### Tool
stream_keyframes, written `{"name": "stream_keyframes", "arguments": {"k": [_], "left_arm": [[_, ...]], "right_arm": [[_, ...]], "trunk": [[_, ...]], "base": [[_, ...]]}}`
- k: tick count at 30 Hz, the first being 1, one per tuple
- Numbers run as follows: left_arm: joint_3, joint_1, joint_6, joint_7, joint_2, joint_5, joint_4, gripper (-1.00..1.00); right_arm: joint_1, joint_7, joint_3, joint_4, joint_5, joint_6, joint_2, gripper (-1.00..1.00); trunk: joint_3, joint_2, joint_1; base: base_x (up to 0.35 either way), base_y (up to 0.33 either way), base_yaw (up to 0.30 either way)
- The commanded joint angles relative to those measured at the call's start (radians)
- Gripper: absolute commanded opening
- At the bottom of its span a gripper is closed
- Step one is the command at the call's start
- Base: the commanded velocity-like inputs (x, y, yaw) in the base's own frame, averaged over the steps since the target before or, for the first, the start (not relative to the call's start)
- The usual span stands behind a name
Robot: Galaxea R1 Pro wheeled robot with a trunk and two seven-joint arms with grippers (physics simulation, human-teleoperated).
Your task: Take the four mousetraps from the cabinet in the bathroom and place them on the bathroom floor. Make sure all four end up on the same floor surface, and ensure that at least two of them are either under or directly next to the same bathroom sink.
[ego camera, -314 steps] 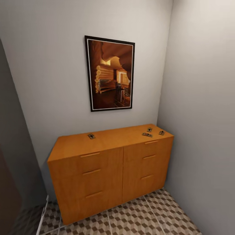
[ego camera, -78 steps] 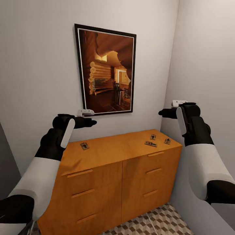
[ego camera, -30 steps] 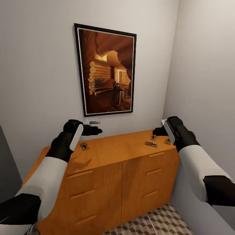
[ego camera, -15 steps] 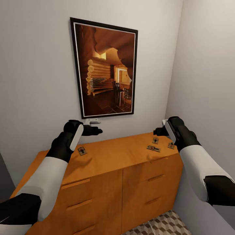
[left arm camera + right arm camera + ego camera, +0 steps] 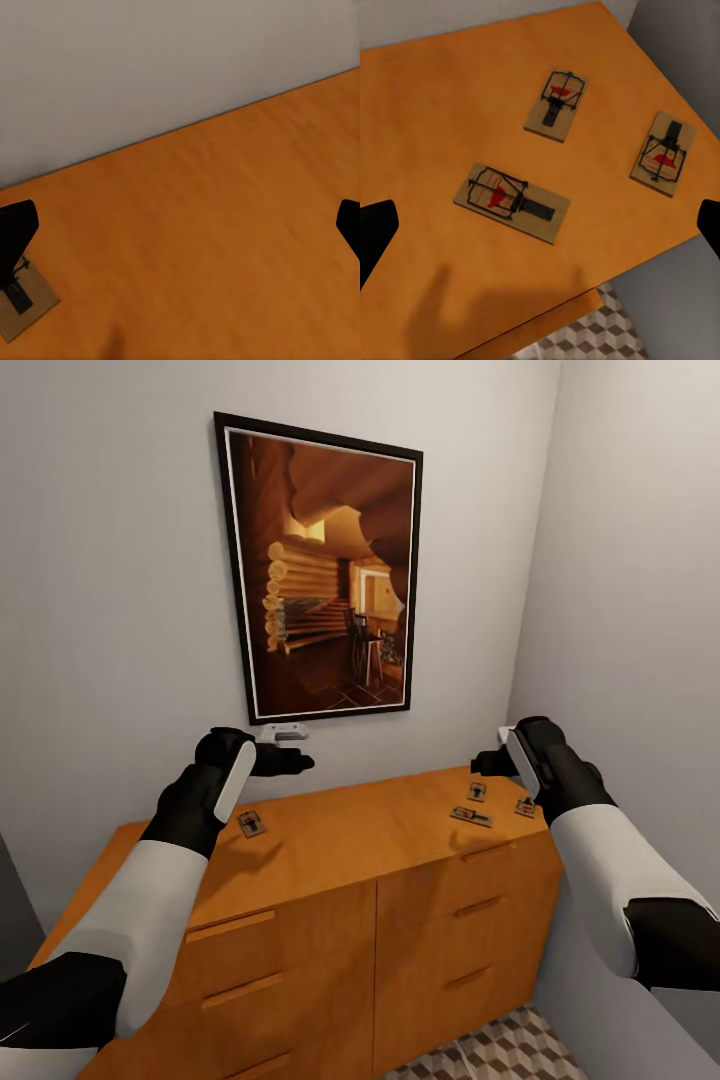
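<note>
**Four mousetraps on the cabinet top, both jaws spread above them**

Three small tan wooden mousetraps with dark wire and a red spot lie grouped near the cabinet top's right corner: the nearest and longest-looking one (image 5: 511,202), a second beyond it (image 5: 556,105), and a third (image 5: 663,154) close to the side edge. They lie just ahead of and below the right gripper (image 5: 492,762), whose jaws are wide apart over them. The nearest trap's long axis runs roughly along the jaw line, slightly tilted; the other two lie nearly along the reach.

A fourth tan mousetrap (image 5: 251,822) sits alone toward the left end, below and slightly short of the left gripper (image 5: 288,761), also with jaws apart; it lies just by one fingertip (image 5: 15,236).

All rest on the low orange-brown wooden cabinet (image 5: 360,830). The cube-patterned tiled bathroom floor (image 5: 490,1050) lies below, none placed yet. The right arm is nearer the group, so a wrist turn and descent seem needed.
</note>
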Motion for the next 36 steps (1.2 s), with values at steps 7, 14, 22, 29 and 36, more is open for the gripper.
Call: {"name": "stream_keyframes", "arguments": {"k": [7,14,22,29,36], "left_arm": [[0.0,-0.001,0.004,0.002,0.0,0.003,0.001,1.0],[0.0,-0.001,0.004,0.002,0.0,0.003,0.003,1.0],[0.0,-0.001,0.003,0.001,-0.003,0.003,0.007,1.0],[0.0,-0.001,0.003,0.002,-0.016,0.003,0.011,1.0],[0.0,-0.001,0.003,0.002,-0.025,-0.001,0.03,1.0]], "right_arm": [[-0.001,-0.025,-0.046,0.042,-0.005,0.004,-0.007,1.0],[-0.001,-0.084,-0.084,0.123,-0.007,0.004,-0.047,1.0],[-0.001,-0.114,-0.097,0.158,-0.012,0.004,-0.073,1.0],[-0.001,-0.119,-0.099,0.163,-0.013,0.004,-0.079,1.0],[-0.001,-0.12,-0.1,0.164,-0.013,0.004,-0.08,1.0]], "trunk": [[-0.001,-0.001,0.0],[-0.001,-0.001,0.0],[-0.001,-0.001,0.0],[-0.001,-0.001,0.0],[-0.001,-0.001,0.0]], "base": [[0.002,0.0,0.0],[0.0,0.0,0.0],[0.0,0.0,0.0],[0.045,0.0,0.0],[0.228,0.0,0.0]]}}
